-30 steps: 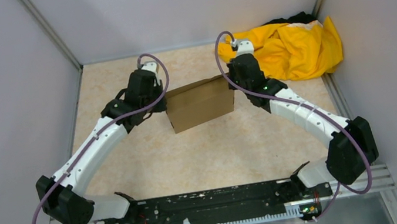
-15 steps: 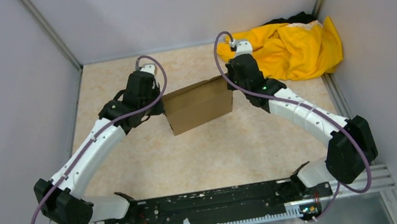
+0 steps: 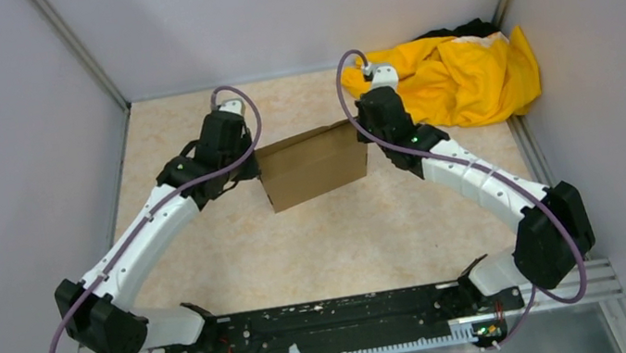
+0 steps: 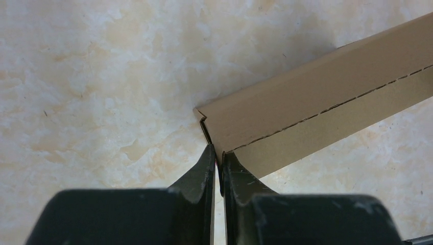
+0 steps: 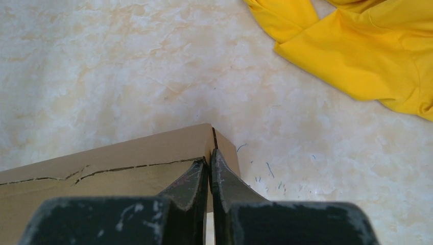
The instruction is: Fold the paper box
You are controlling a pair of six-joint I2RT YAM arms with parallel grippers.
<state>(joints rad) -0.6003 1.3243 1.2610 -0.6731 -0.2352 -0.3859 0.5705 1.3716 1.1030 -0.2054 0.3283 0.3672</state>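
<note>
The overhead camera is looking down and forward from above and behind the two arm bases (image 3: pixel 340 318), standing well back and taking in the whole cream marbled surface (image 3: pixel 346 237). The left wrist camera is sitting just behind the left hand (image 4: pixel 218 153), peering down past its dark fingers (image 4: pixel 196 176) at very close range onto one corner of the plain brown corrugated cardboard box (image 4: pixel 306 97). The right wrist camera is doing likewise behind the right hand (image 5: pixel 210 158), close on the opposite corner, with the crumpled yellow cloth (image 5: pixel 357 56) edging in at top right. All three are sharing the box and surface; overhead and right wrist are also sharing the cloth.
</note>
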